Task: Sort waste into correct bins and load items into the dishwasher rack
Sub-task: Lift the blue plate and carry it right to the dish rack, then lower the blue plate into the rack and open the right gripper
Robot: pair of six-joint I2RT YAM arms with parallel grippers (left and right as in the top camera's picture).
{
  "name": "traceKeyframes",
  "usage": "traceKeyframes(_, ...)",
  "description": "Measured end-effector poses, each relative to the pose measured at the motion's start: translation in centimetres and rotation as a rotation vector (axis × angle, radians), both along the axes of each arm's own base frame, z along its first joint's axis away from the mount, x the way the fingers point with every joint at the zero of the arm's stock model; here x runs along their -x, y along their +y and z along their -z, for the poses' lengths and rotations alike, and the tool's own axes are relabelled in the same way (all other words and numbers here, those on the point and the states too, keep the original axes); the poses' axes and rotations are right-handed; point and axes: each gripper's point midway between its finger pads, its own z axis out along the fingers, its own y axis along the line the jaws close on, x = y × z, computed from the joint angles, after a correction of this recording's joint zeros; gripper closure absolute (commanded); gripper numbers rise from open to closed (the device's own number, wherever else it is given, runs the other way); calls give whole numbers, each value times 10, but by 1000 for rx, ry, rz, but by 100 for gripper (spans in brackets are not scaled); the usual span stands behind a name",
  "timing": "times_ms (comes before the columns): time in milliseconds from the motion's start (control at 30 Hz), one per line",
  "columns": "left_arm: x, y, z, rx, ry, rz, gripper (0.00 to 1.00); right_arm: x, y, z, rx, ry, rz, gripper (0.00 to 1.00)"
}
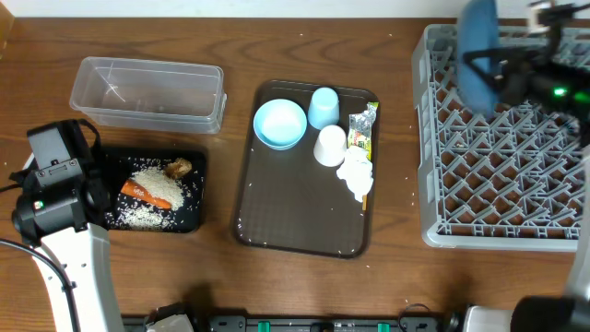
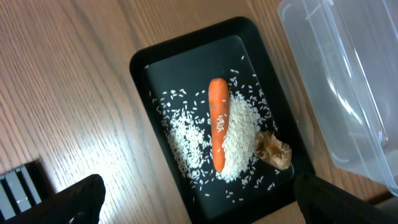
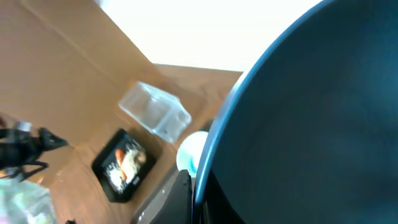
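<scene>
- The large blue dish stands on edge, raised over the far left corner of the dishwasher rack. It is blurred from above, and in the right wrist view its dark blue face fills the right side of the frame.
- The right hand is pressed together, pinching the large blue dish at its rim.
- The dishwasher rack, a grey crate of lattice pegs, sits at the right end of the tabletop.
- Left of it, in the middle, lies the brown serving tray.
- On the serving tray's far half, a pale bowl sits at the left with the light-blue cup just beside it.
- The white cup is just nearer than those two.
- The green-silver wrapper lies along the serving tray's right edge, and the crumpled napkin lies just nearer, touching the white cup.
- Well to the left sits the black tray.
- It holds the carrot lying in a spread of rice, with the brown lump at the rice's edge.
- The clear tub stands just beyond the black tray, on its far side.
- The left hand hovers over the black tray with its fingers spread wide, holding nothing.
</scene>
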Motion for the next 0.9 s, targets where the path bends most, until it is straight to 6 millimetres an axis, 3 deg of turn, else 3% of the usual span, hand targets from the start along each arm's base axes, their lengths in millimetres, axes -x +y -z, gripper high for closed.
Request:
traceKeyframes(200, 0, 0, 0, 1, 1, 0, 2, -32, -27, 9, -103, -161, -139, 99)
traceKeyframes(467, 0, 0, 0, 0, 0, 0, 2, -73, -41, 80, -203, -98, -201, 99)
traceKeyframes(633, 0, 0, 0, 0, 0, 1, 2, -85, -46, 115, -248, -27, -198, 99)
traceKeyframes(900, 0, 0, 0, 0, 0, 0, 2, -87, -67, 121, -257, -21, -156, 99)
